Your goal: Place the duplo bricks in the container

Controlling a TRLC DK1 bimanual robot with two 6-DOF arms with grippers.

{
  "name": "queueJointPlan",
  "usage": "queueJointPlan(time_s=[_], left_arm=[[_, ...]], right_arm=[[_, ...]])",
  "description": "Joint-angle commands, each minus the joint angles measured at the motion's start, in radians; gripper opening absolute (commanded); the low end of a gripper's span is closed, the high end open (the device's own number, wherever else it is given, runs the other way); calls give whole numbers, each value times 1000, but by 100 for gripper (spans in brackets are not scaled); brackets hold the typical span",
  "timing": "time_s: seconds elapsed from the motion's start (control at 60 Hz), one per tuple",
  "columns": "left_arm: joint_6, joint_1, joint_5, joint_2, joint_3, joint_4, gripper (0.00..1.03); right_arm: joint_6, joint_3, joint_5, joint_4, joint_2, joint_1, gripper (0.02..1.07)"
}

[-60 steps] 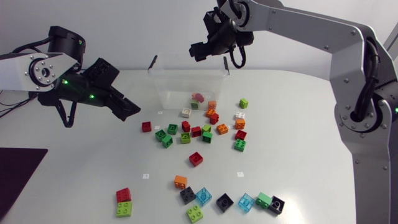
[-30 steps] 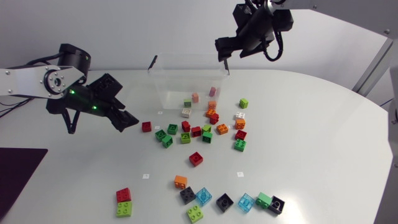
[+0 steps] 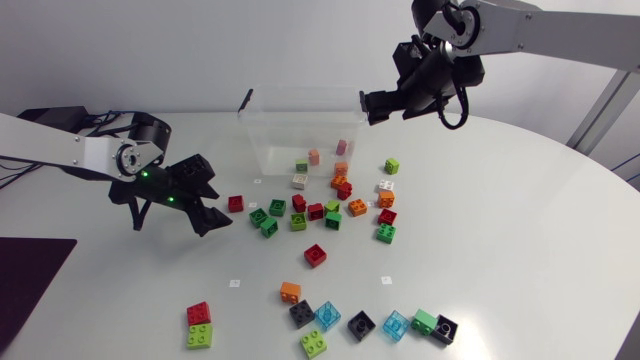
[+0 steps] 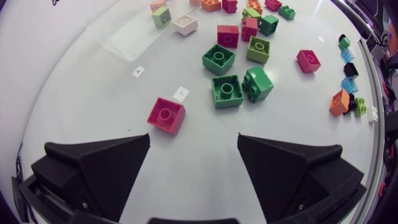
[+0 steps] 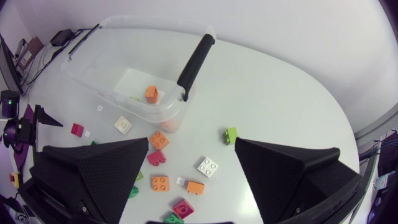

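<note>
A clear plastic container [image 3: 270, 140] stands at the back middle of the table, with a few pink, green and orange bricks in it. My right gripper [image 3: 372, 105] hangs open and empty above its right end; its own view looks down on the container [image 5: 93, 59] and an orange brick [image 5: 151, 93] inside. My left gripper [image 3: 220, 208] is low over the table, open, just left of a red brick [image 3: 235, 203]. That red brick [image 4: 165, 115] lies just ahead of the left gripper [image 4: 194, 140], nearer one finger, with green bricks [image 4: 227, 91] beyond it.
Several loose bricks [image 3: 315, 212] are scattered in front of the container, and a second row [image 3: 360, 322] lies near the front edge. A red and lime pair [image 3: 199, 325] sits front left. A dark mat [image 3: 30, 290] covers the front left corner.
My right gripper has opened and swung right, off the middle of the container, where a pink brick has settled. My left gripper has moved down and right toward the red brick.
</note>
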State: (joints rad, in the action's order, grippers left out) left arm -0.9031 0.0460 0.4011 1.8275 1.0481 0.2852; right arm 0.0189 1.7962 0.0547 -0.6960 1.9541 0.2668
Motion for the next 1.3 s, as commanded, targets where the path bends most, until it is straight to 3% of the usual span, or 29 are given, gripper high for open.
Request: queueJointPlan(time_s=[0.0,0.283,0.817,0.967,1.017,1.083,1.283], left_arm=[[-49,-6,19,42,24,-11,98],[-128,-18,82,124,86,-35,98],[-198,-26,107,250,217,-35,95],[-212,-26,108,260,222,-21,67],[-217,-26,114,260,222,-12,53],[-223,-23,117,262,224,3,25],[-250,-21,117,268,244,101,23]], right_arm=[[-2,-58,4,26,-18,-14,102],[39,-147,28,121,9,-58,102],[92,-198,70,204,85,-101,102],[98,-166,70,222,140,-121,102],[101,-150,70,228,161,-126,102],[105,-132,68,231,186,-130,102],[141,-49,62,240,290,-144,102]])
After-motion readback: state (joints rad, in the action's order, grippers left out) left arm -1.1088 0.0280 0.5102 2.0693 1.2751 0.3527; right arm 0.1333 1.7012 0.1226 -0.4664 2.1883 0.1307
